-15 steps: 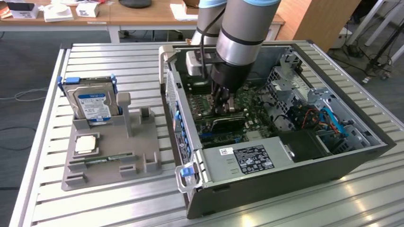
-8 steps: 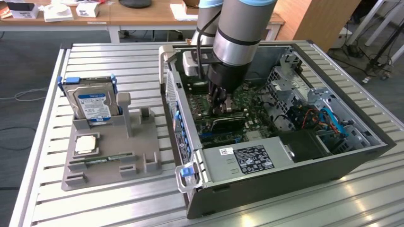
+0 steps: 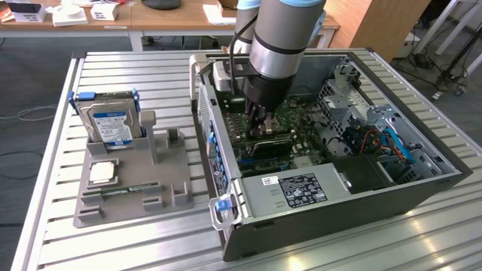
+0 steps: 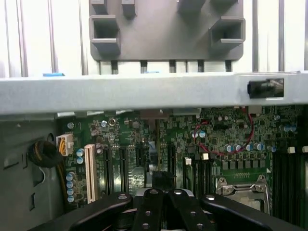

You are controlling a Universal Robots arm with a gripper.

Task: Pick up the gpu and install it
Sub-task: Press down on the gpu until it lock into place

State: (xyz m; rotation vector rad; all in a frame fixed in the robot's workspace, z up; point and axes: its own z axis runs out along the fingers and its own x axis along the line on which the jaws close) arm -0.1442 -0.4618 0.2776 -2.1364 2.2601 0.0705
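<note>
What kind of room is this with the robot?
Probably a robotics lab or workshop: an open computer case lies on a slatted metal table, a grey parts holder sits beside it, and desks stand behind.

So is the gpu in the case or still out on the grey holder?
In the case. The gpu stands on edge over the motherboard, under the shut tool. Whether it is fully seated cannot be told.

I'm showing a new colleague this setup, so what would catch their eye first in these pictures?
Probably the robot arm reaching down into the open computer case, its shut gripper low over the green motherboard with a dark gpu just under it. Next, on the exterior view's left, the grey holder with a blue-railed hard drive standing in it.
</note>
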